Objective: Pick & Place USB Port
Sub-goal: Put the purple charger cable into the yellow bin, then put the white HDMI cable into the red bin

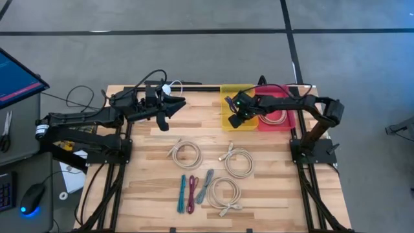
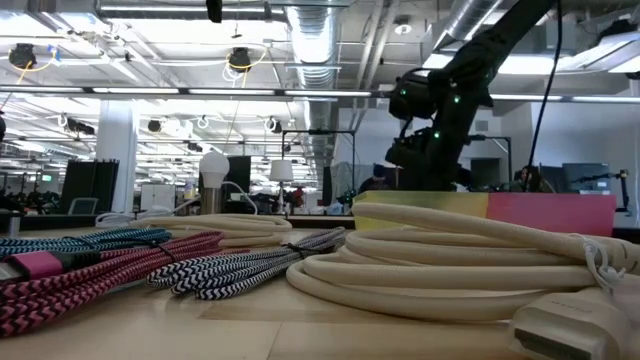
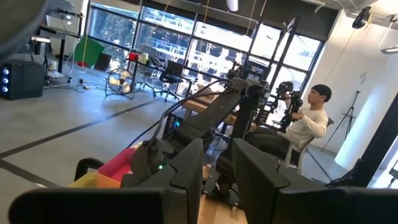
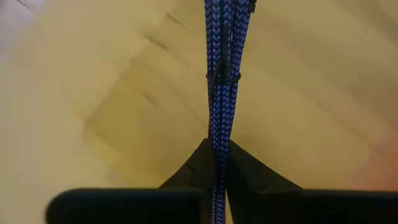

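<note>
Right gripper (image 4: 217, 163) sits low over the yellow bin (image 1: 228, 120), fingers pinched on a blue braided cable (image 4: 219, 74). The cable hangs straight out ahead of the fingertips, bin floor just beyond it.

Step in hand, by my reading: the drop. To do it well, keep the wrist centred inside the bin walls, let the cable's far end touch the floor first, then part the fingers fully before lifting straight up so the braid does not snag.

Left gripper (image 1: 173, 105) waits well apart, raised, fingers partly spread, holding nothing.
</note>
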You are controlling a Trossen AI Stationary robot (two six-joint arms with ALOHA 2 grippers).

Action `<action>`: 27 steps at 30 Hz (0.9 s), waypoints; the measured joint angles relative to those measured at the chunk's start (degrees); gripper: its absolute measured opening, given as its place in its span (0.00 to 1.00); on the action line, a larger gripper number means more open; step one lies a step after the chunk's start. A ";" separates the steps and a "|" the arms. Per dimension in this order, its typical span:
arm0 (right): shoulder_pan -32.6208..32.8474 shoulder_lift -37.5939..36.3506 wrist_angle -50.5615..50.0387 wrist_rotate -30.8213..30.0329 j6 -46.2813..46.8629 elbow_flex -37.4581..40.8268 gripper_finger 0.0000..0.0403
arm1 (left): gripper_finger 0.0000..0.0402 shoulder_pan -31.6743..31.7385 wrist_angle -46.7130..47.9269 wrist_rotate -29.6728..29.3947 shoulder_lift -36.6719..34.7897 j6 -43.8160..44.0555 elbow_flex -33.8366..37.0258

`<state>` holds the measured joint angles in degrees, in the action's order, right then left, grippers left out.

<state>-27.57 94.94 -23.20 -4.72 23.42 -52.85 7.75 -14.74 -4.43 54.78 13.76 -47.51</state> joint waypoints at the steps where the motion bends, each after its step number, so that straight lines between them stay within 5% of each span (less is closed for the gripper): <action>1: 0.00 -0.35 0.04 0.14 0.00 -0.01 0.09 | 0.21 0.00 0.01 0.00 0.00 0.00 0.00; 12: -0.21 -8.30 0.80 2.18 -2.76 0.00 0.34 | 0.21 0.00 0.17 0.00 0.00 0.20 0.01; 19: 1.97 -19.51 7.07 15.62 -6.06 -0.01 0.32 | 0.21 -0.02 0.20 2.08 0.00 0.20 0.01; 27: 7.24 -32.31 7.12 18.45 -10.06 -0.01 0.26 | 0.21 -0.02 0.22 6.86 0.00 0.11 0.01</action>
<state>-20.33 62.63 -16.08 13.74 13.36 -52.86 7.73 -14.52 2.43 54.78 13.87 -47.51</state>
